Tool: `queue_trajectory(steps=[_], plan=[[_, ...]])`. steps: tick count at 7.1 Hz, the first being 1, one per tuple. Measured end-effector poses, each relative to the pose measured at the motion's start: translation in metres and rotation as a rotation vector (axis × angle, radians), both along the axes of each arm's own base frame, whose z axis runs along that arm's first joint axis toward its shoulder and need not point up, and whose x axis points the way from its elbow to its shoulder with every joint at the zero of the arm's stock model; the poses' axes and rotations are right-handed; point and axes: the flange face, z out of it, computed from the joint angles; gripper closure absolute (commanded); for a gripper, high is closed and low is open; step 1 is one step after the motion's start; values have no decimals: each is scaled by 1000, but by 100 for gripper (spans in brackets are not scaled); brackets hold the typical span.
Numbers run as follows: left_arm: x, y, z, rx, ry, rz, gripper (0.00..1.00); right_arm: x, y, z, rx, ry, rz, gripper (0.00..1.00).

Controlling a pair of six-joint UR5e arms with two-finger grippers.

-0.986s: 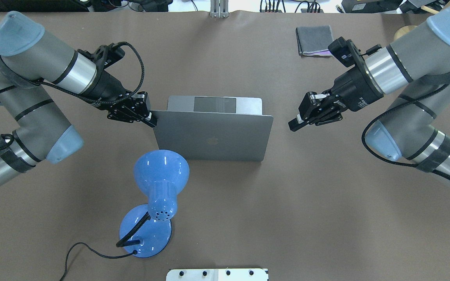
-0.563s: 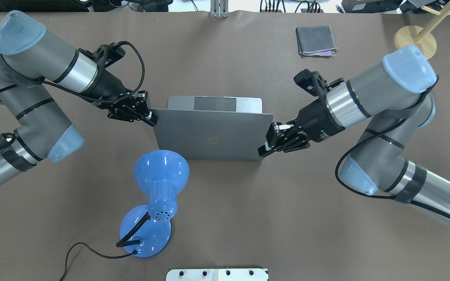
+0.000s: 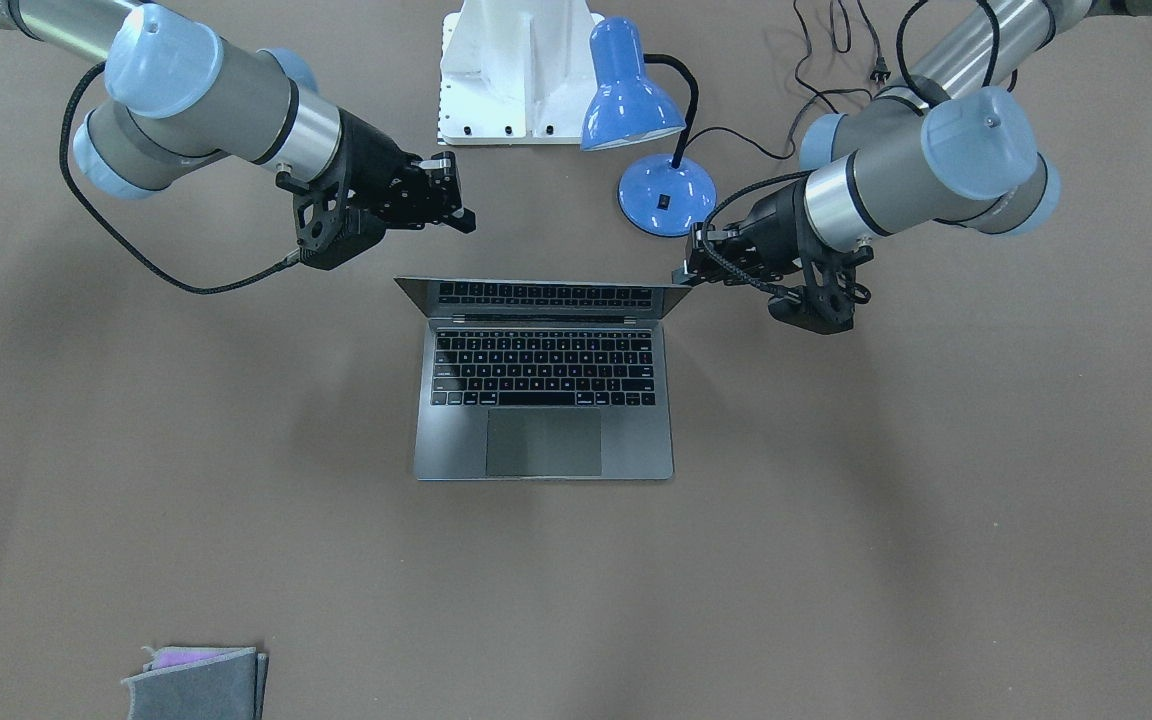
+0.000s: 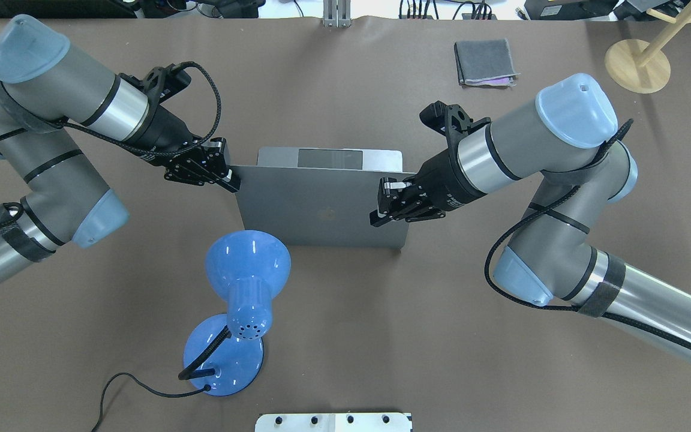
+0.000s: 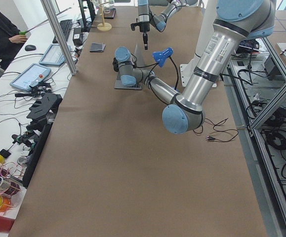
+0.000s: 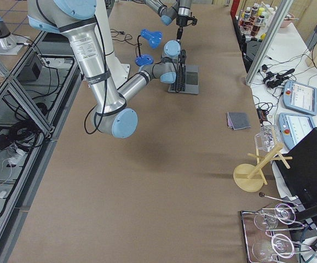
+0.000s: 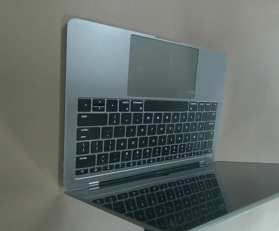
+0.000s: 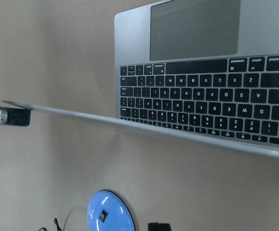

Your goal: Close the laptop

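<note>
Sitting at mid-table, the laptop (image 4: 321,207) is open on the brown table (image 4: 441,348), keyboard and trackpad towards the operators' side, hinge towards the robot. Its lid leans forward, short of upright, so the overhead view sees its grey back with the dark logo. In the front-facing view the screen shows as a narrow strip that mirrors the keys. The left gripper (image 4: 234,183) is at the lid's top corner on the robot's left, its fingers drawn together, the tip against the corner. Whether it pinches the lid edge cannot be told. In the right wrist view one dark fingertip (image 8: 6,117) of that gripper shows at the end of the lid's top edge. The right gripper (image 4: 375,220) is over the back of the lid on the robot's right side, fingers together with nothing between them. Contact with the lid cannot be told; in the front-facing view it sits behind the top edge. A blue desk lamp (image 4: 243,282) stands just beside the laptop's near left corner, on the robot's side. A folded grey cloth (image 4: 483,62) lies well apart, far right.
</note>
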Motion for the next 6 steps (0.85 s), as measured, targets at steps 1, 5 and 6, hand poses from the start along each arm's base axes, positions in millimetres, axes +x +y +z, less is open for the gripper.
queue_trajectory(steps=[1,5,6], plan=[[1,-1,0,-1,-1,0,100,0,-8,6,2,19,18,100],[7,-7,-5,-3,-1,-2,100,-7,-35,25,11,63,44,100],[9,-10,-7,-4,-2,-3,100,-7,-41,27,12,68,51,100]])
